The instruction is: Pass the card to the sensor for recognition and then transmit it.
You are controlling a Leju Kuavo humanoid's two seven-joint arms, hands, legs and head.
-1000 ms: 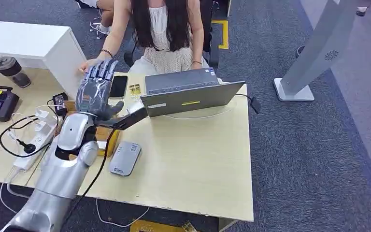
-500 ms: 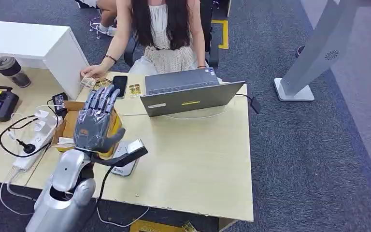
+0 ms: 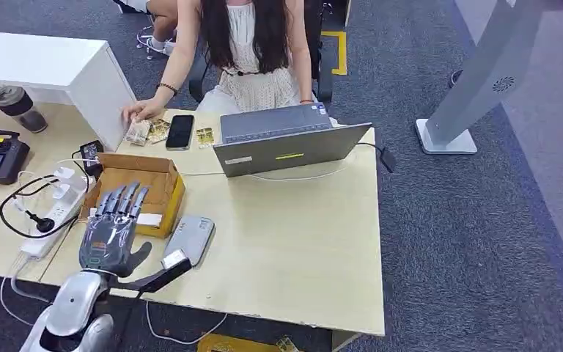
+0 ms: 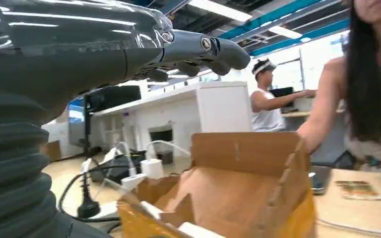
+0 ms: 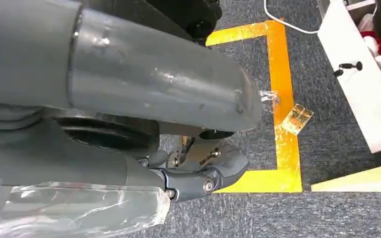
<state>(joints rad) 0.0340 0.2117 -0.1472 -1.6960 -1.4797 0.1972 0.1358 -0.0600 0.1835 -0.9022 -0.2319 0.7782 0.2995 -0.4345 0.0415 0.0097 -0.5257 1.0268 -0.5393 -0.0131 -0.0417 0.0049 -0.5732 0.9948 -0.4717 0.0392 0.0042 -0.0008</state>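
**Left hand empty at table's near edge; cards lie far side**

Left hand (image 3: 114, 233) hovers near the table's front edge, fingers spread and straight, holding nothing. Just beyond it: the cardboard box (image 3: 135, 182); beside it, the grey sensor (image 3: 190, 239). Right hand (image 5: 198, 173) hangs by the floor, fingers open, apparently empty. Cards (image 3: 146, 130) lie far back under a person's hand (image 3: 141, 111). Risk: reaching across could snag the box or meet that hand.

Grey carpet floor (image 3: 476, 220) with yellow tape (image 3: 335, 51); light wooden desk (image 3: 300, 242); white cabinet (image 3: 51, 70).
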